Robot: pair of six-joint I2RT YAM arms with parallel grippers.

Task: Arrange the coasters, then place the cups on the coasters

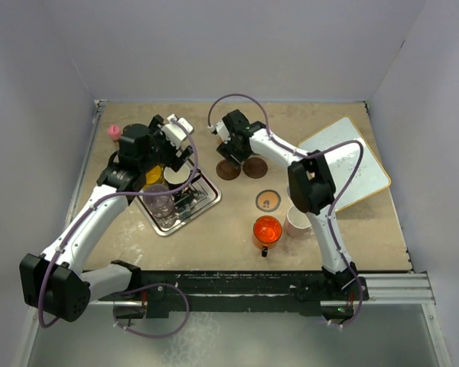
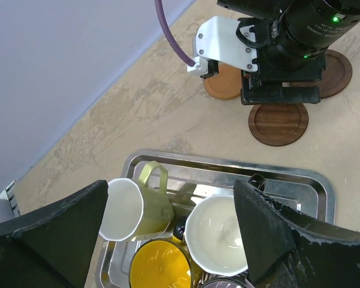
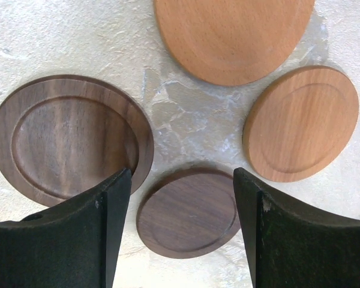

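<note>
Matt wood-grain coasters [image 3: 72, 141] lie on a rough, mottled tabletop [image 3: 192, 114]; the tray [image 2: 300, 195] is shiny metal.
</note>
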